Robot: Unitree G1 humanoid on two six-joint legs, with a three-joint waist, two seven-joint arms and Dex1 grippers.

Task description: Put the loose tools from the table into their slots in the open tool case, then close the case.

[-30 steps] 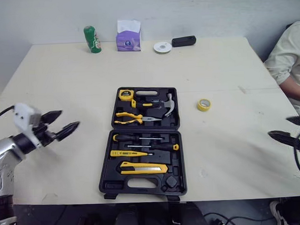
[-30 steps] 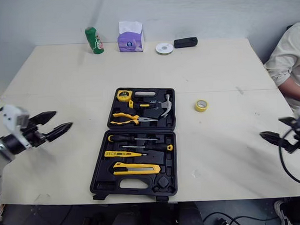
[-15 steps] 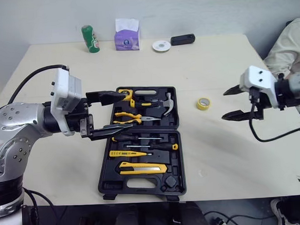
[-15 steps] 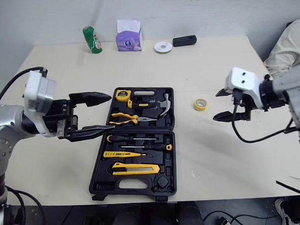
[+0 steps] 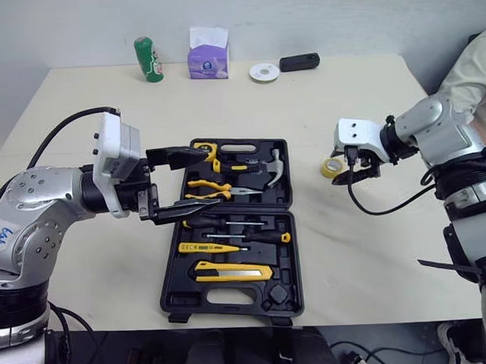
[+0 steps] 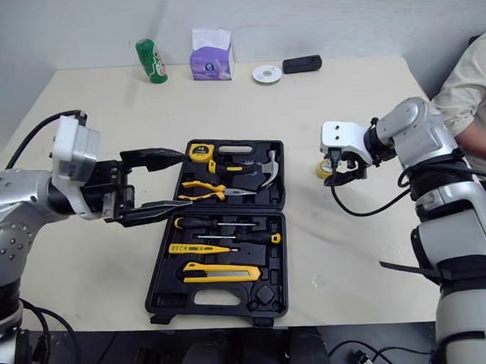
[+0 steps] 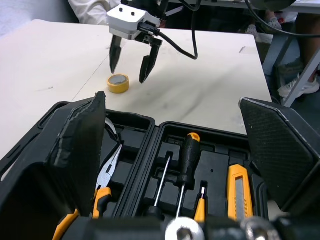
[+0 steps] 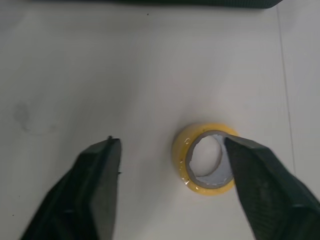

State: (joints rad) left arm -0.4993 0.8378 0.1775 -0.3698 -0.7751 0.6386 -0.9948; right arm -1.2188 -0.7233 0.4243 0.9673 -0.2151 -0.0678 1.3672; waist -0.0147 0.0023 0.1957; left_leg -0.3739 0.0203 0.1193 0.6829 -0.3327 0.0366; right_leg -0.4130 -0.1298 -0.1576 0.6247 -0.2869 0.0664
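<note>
Both jaws wide, left arm [image 5: 42, 207] level at tool case [image 5: 171, 294], right arm [image 5: 434, 129] tipped down over tape roll [image 7: 119, 83]

- A pale table [image 5: 103, 107] is seen, with an open black tool case [image 5: 171, 294] laid on it.
- A yellow tape roll [image 7: 118, 88] is laid near the case's right side.
- Well behind the case, a green can [image 5: 148, 59], a purple tissue box [image 5: 208, 54], a white disc [image 5: 263, 71] and a black oblong device [image 5: 299, 62] are lined up.

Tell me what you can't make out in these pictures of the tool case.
Tape roll: head views, half behind the right gripper; contact unclear.
Tape measure: left eye view, partly under a finger of the left gripper.
Green can label: too small to read.
Person: cut off by the right edge.
</note>
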